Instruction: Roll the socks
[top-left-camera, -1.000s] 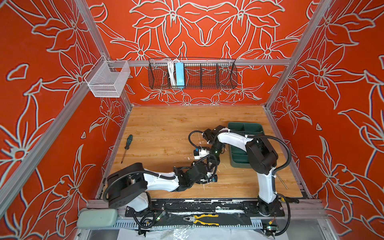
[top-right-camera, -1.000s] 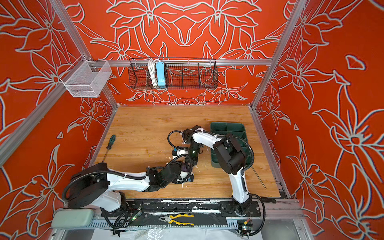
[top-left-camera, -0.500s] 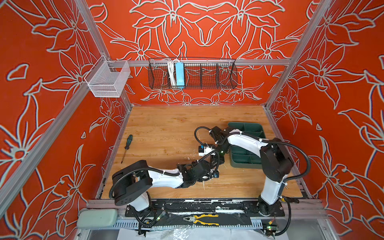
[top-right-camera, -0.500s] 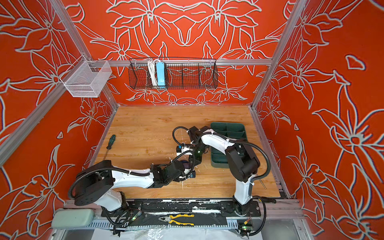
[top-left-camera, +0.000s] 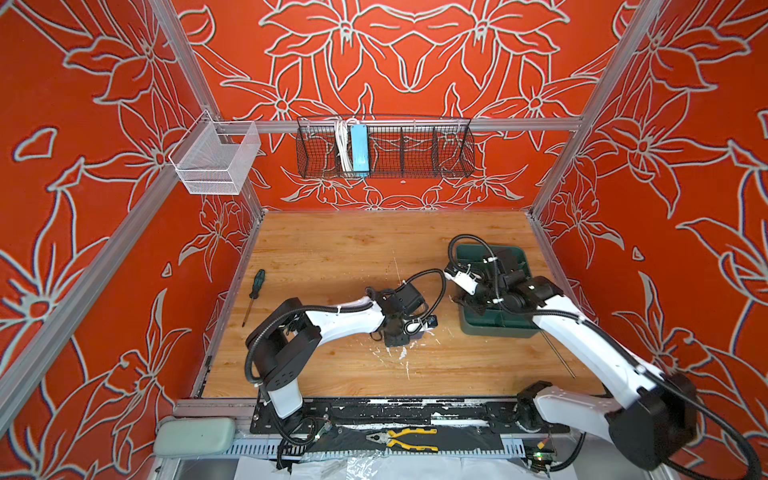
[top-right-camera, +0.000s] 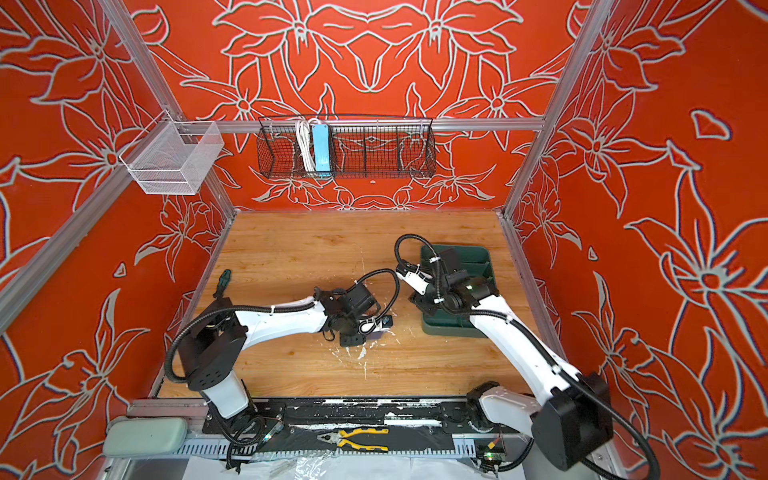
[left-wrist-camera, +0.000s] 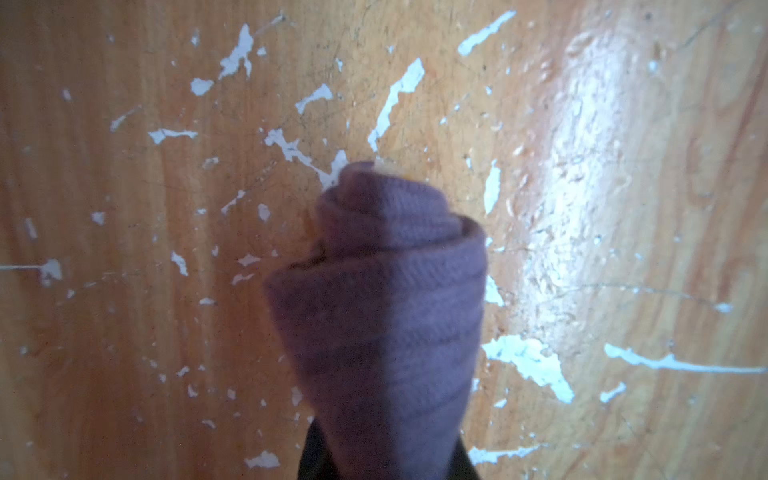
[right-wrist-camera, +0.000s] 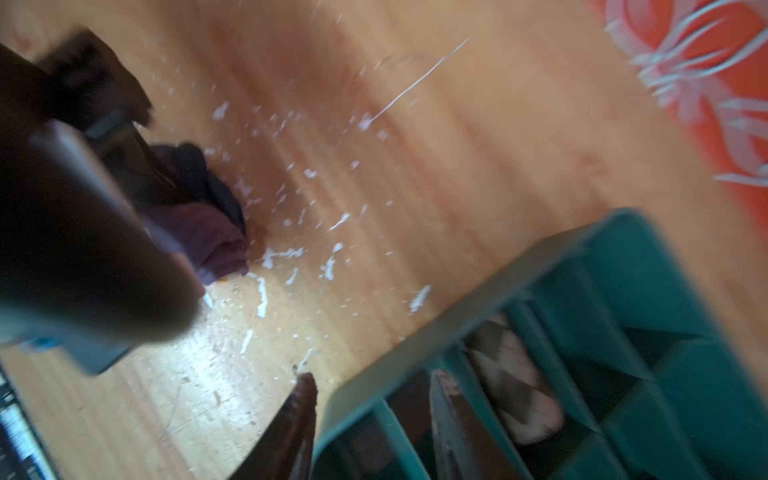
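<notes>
A purple sock (left-wrist-camera: 382, 299), wound into a loose cone-shaped roll, is clamped at one end by the left jaws and juts beyond their tips, close over the worn table (left-wrist-camera: 124, 208). It could be telescoped or unwound if the clamp were slackened or its free end dragged. The right jaws are parted and empty, poised astride the rim of the green tray (right-wrist-camera: 457, 307), which could be struck in a descent toward the beige argyle sock (right-wrist-camera: 515, 382) lodged in a compartment just beyond them. Bare table lies open ahead of the left jaws.
</notes>
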